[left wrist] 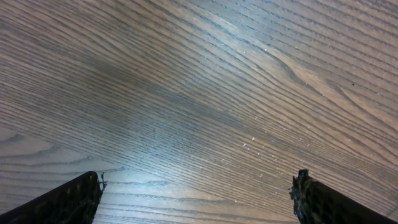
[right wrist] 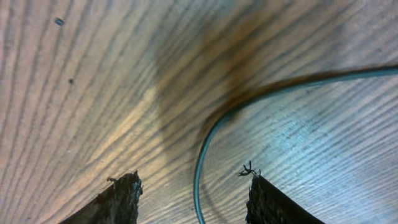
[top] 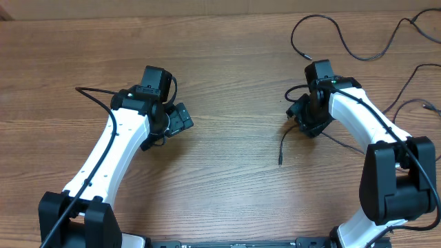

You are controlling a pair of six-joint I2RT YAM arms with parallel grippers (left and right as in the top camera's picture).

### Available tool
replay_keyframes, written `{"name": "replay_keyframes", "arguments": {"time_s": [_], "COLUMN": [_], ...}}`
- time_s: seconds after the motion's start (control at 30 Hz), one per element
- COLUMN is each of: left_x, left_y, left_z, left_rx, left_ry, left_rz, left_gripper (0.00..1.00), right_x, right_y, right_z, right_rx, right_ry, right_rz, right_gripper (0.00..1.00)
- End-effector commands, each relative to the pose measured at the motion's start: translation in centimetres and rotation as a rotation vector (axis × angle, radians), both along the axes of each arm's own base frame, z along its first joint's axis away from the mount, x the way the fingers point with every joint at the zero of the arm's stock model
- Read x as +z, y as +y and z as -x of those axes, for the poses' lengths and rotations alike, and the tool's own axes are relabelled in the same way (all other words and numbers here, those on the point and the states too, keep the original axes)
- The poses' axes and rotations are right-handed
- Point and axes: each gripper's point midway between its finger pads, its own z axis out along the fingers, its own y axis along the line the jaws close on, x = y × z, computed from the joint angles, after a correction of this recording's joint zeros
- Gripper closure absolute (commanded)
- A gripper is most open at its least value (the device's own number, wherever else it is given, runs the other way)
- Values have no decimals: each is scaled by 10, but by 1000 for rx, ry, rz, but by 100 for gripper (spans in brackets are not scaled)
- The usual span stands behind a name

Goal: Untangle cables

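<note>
1. Overhead view: a wooden table (top: 227,41) with two white and black robot arms reaching in from the near edge. The left arm (top: 114,141) is on the left side and the right arm (top: 358,114) is on the right.
2. All the loose cables lie on the right half of the table. A looped cable (top: 335,23) curves across the far right corner, and one of its plug ends lies just beyond the tip of the right arm.
3. A short cable (top: 282,148) trails from under the tip of the right arm toward the middle of the table and ends in a small plug.
4. A third cable (top: 426,106) lies near the right edge, beside the right arm.
5. Left wrist view: the left gripper (left wrist: 198,186) is released. Its two dark fingertips are spread wide at the bottom corners, with only bare wood grain between them. It is well apart from every loose cable.
6. Right wrist view: the right gripper (right wrist: 193,183) has its jaws parted, hanging over the table.
7. A thin dark cable (right wrist: 205,140) rises through the gap between them and bends away to the right. Neither fingertip is seen pressing on it, so the cable lies loose rather than pinched.
</note>
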Motion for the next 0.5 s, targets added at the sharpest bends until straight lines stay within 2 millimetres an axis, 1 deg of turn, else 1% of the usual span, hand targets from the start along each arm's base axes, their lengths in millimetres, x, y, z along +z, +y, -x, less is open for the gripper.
{"name": "replay_keyframes", "arguments": {"time_s": [0.0,0.07,0.27,0.47], "left_x": [-4,-4,-3,-4], "left_y": [-1,-1,-1,0], "left_z": [0,0,0,1], "left_rx": [5,5,5,4], "left_ry": [9,9,9,14], "left_rz": [-1,-1,-1,-2], "left_gripper": [0,0,0,0], "right_x": [11,4,-19,-25], "right_y": [-5,-11,-13,-13], "right_z": [-8,-4,11,12], "right_rx": [-8,-15,-36,-36], "right_ry": [-52,-47,-20,-26], "right_rz": [38,69,66,65], "right_gripper": [44,44,44,45]}}
